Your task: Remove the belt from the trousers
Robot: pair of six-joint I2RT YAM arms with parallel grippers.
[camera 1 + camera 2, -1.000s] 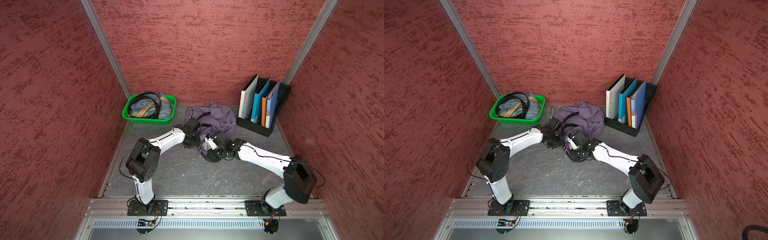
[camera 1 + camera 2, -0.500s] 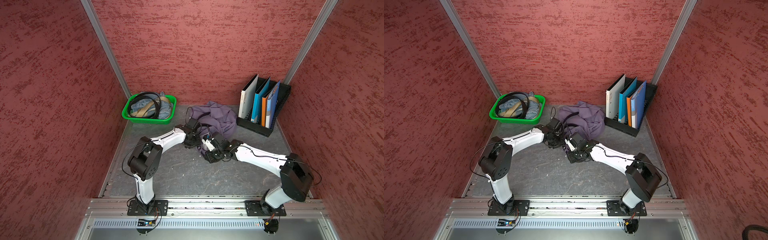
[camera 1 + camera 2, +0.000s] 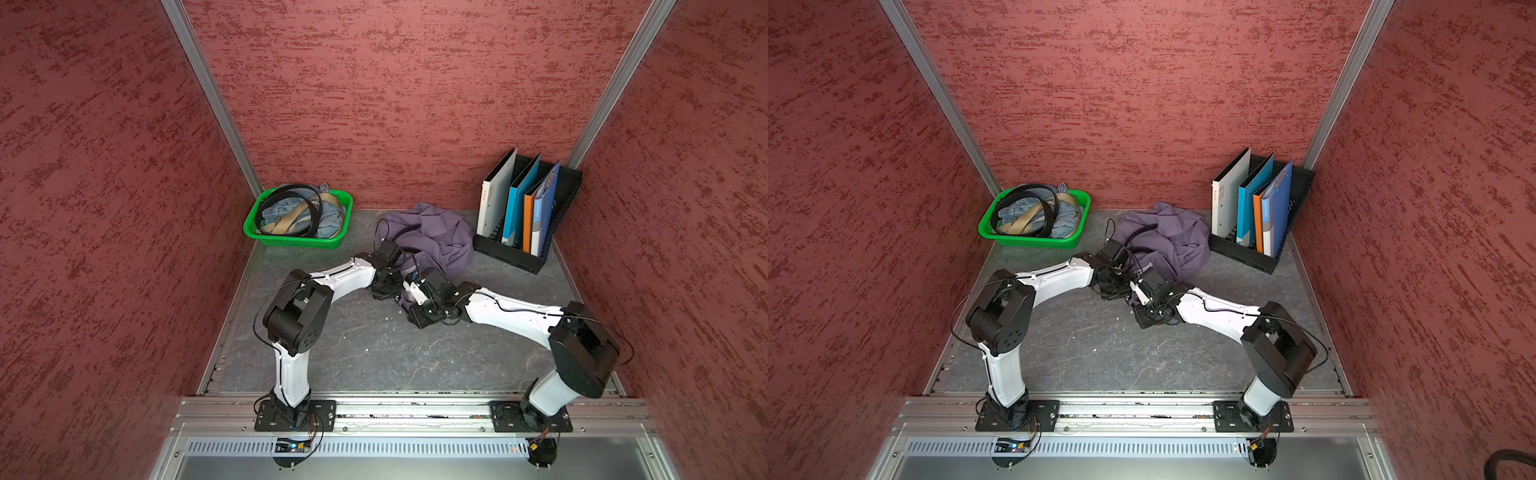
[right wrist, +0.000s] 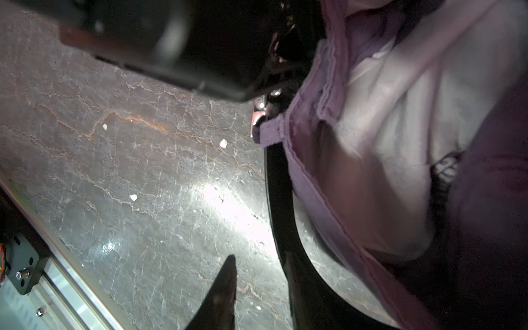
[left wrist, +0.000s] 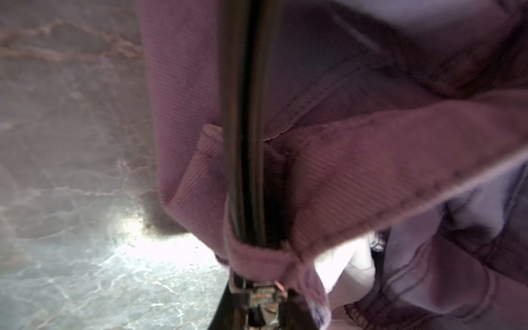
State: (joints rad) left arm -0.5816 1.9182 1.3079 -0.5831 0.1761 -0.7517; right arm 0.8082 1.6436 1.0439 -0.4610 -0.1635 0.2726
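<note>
The left gripper has just clamped the belt; the right gripper stands open beside the trousers; pulling can start.

Back centre of desk: trousers, heaped. Back-left corner, left of them: basket, loose belts on top of denim garment inside. Back-right corner, right of them: file rack, folders upright in it. At near edge of trousers: belt through a loop. Left claw and right claw just beside each other there. Arm bases on front rail.
</note>
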